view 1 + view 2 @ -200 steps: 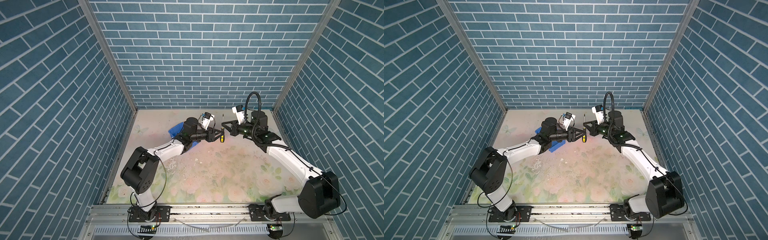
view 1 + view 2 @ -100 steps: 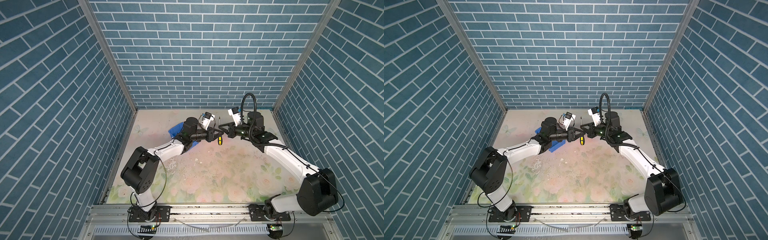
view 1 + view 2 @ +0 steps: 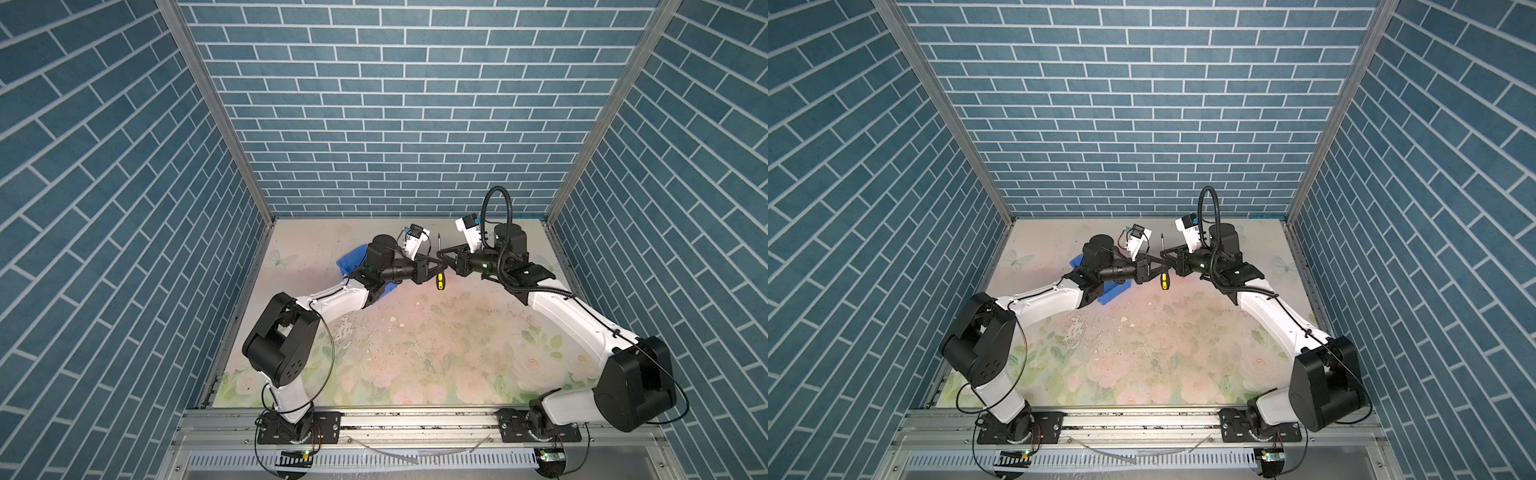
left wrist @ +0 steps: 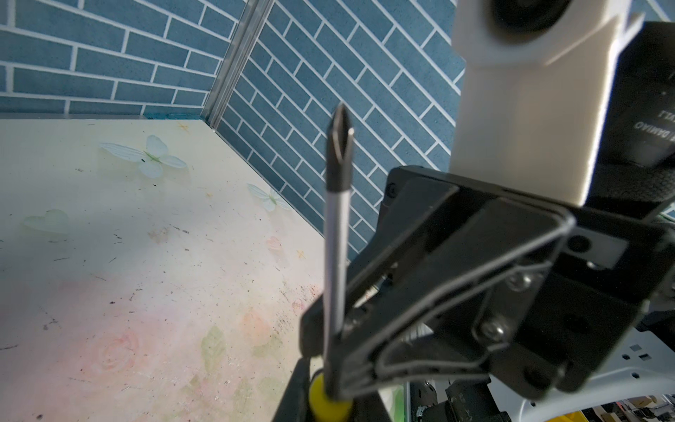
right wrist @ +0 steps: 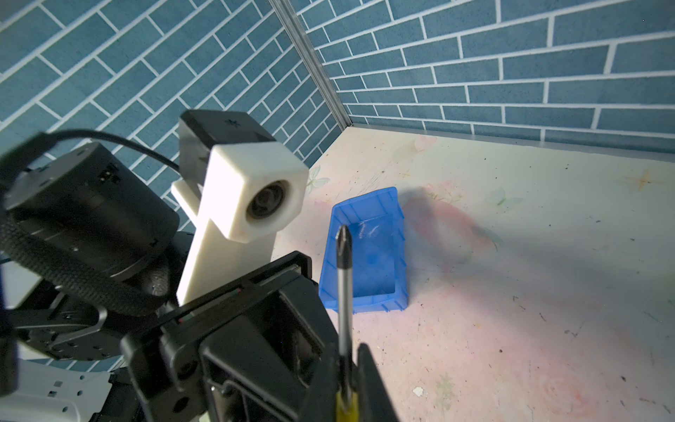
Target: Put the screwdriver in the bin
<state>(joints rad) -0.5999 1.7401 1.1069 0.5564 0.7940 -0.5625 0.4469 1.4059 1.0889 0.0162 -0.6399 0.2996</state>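
- The blue bin sits on the table at the left, partly hidden.
- The left gripper is pressed together on the screwdriver just above its yellow handle, holding it in the air, right of the bin.
- The screwdriver stands upright, tip up.
- The right gripper sits around the shaft higher up, fingers slightly parted, with a thin gap beside the shaft.

Both top views show me only corners of the shallow bright blue plastic bin under the left arm, at eleven o'clock on the table. Wrist views crop the small yellow-and-black screwdriver at its handle.
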